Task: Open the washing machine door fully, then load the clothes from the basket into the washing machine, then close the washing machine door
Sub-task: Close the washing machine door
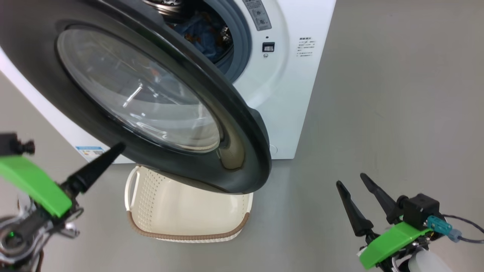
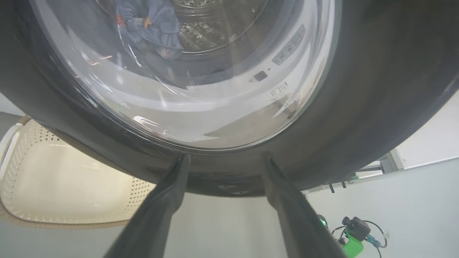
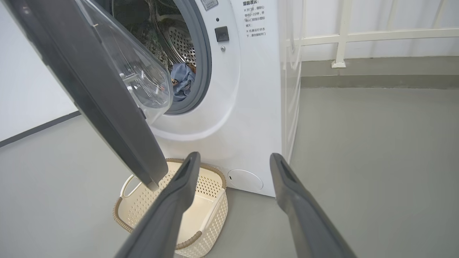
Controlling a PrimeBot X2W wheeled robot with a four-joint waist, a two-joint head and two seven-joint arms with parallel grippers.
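Showing the closing stage of the task. We begin at the left gripper (image 2: 226,158): its two dark fingers (image 2: 168,195) stand well spread and clasp nothing. Their tips are set against the lower part of the glossy black rim of the washing machine door (image 1: 140,94) (contact appears made, though we cannot be sure of both tips). We judge this placement to serve a push. Spread tips bear on the rim, not the glass bowl, so the door can swing toward the opening without a grip. The door hangs partway between open and shut, leaning out over the basket (image 1: 151,189).

The right gripper (image 1: 351,180), likewise spread and empty, hovers low above the grey floor (image 1: 378,113), well apart from door and machine. We take it to be held out of the door's path.

Containers: the steel drum (image 3: 181,44) of the washing machine (image 1: 287,94) holds the clothes (image 1: 204,34), light blue fabric with small orange-brown marks, behind the grey-blue gasket (image 1: 244,41). The basket sits on the floor just before the machine. What we see of its interior is bare. Loading appears done, the door not yet closed.
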